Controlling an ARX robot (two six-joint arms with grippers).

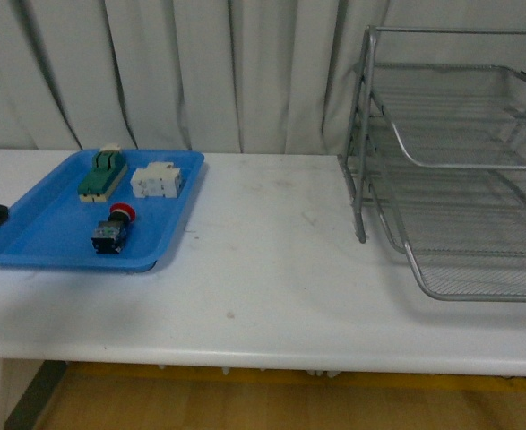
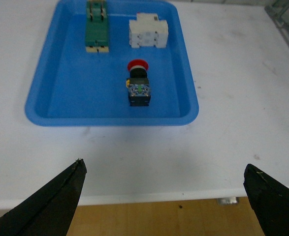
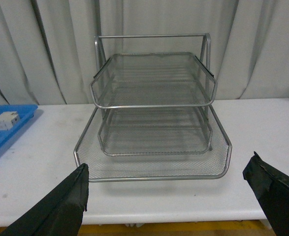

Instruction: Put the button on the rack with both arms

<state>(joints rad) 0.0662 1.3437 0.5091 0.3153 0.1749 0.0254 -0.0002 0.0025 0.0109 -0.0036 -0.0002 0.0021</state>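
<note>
The left tool (image 2: 163, 164) is spread wide and empty, facing the red-capped black push-button (image 2: 138, 83), which lies in the flat blue plastic tray (image 2: 110, 119) on the white tabletop (image 2: 233, 98). The right tool (image 3: 169, 164), equally wide and empty, faces the silver wire-mesh two-tier rack (image 3: 154, 103).

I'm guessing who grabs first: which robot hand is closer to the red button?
Left. The left hand faces the button in the blue tray; the right hand faces the rack, farther away.
</note>
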